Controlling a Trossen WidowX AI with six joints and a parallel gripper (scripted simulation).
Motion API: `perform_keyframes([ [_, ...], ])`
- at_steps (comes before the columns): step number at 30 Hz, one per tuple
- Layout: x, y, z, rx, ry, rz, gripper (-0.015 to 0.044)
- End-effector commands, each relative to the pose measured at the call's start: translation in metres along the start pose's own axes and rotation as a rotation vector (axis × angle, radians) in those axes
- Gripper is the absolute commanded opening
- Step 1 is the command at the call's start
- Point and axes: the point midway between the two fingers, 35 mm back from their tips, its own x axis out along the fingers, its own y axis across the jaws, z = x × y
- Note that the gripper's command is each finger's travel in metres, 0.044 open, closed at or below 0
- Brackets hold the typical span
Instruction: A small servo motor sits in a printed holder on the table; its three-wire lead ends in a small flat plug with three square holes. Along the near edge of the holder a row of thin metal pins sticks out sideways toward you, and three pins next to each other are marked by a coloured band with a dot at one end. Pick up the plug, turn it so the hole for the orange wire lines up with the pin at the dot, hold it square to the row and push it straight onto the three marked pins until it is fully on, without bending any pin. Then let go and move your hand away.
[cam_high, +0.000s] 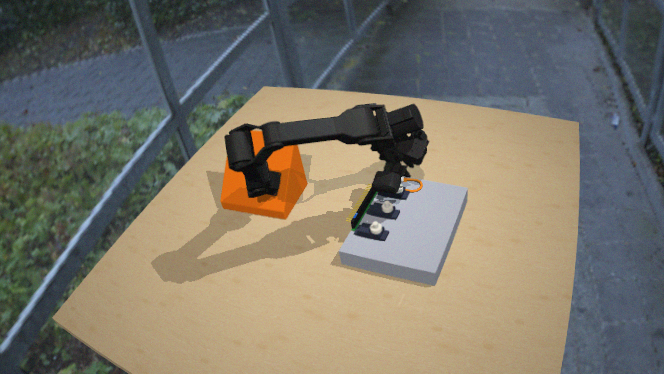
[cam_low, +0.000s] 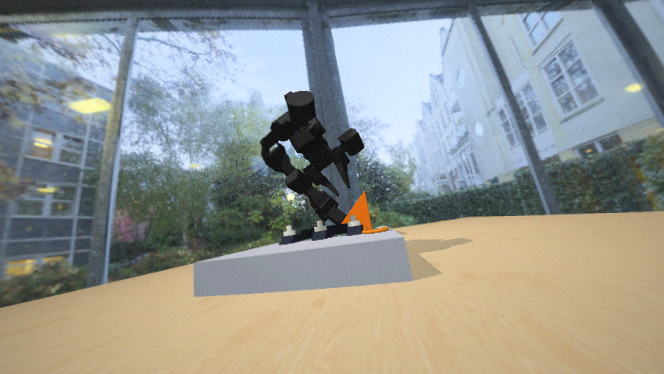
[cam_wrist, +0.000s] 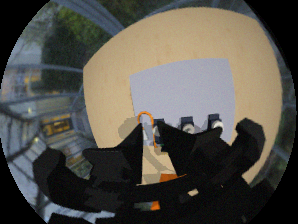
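Observation:
A grey holder block carries three small servos in a row. An orange wire loop curls beside the far servo. A row of thin pins sticks out of the holder's edge facing the arm's base, and a blue mark shows low on that strip. My gripper hangs close above the far servo and the loop, pointing down. Its fingers stand a little apart with nothing between them. I cannot make out the plug.
The arm's orange base block stands on the wooden table left of the holder. Metal railings run past the table's far and left edges.

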Motion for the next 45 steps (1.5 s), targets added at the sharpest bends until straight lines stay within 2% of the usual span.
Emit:
perform_keyframes([
  [1, 0.013, 0.014, -0.012, -0.054, 0.07, -0.075, 0.0115],
  [15, 0.053, 0.049, -0.064, -0.302, 0.275, -0.392, 0.0115],
  [25, 0.075, 0.039, -0.07, -0.305, 0.277, -0.397, 0.0115],
  [42, 0.089, 0.032, -0.073, -0.305, 0.276, -0.398, 0.0115],
  [45, 0.089, 0.032, -0.073, -0.305, 0.276, -0.398, 0.0036],
])
